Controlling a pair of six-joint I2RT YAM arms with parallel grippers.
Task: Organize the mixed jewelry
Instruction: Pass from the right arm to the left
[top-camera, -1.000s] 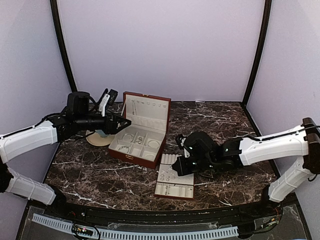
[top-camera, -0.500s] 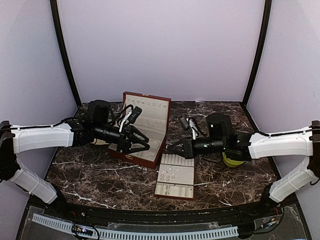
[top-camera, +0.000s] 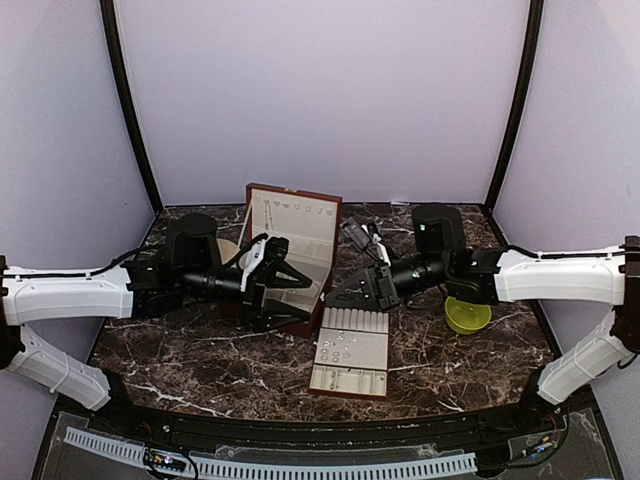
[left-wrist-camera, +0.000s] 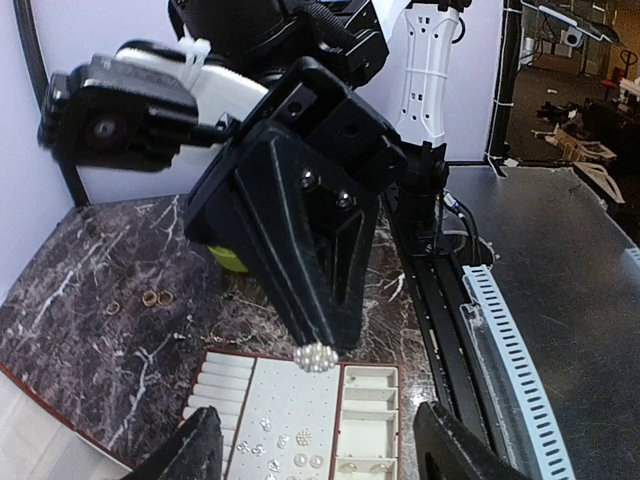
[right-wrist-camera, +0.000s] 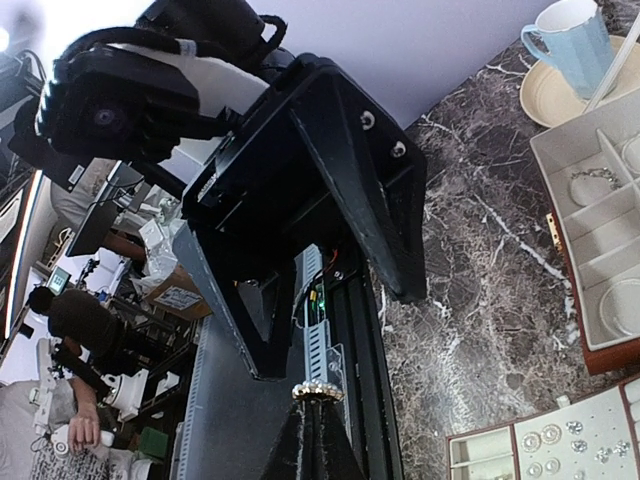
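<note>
right gripper (right-wrist-camera: 316, 408) pinched tight on a tiny pearl-beaded piece (right-wrist-camera: 317, 390), held in the air above the cream ring tray (left-wrist-camera: 225, 375). left gripper (left-wrist-camera: 318, 448) faces it, jaws apart, empty. piece judged light, rigid, slippery, easily dropped; best taken across the bead row. bead row lies crosswise to the right fingertips; any post is hidden.

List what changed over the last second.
The left gripper swung right from beside the mug to over the jewelry box, jaws open. The right gripper lifted off the ring tray, shut on a small beaded piece, and turned left to meet it tip to tip. Box and tray stayed put.
</note>
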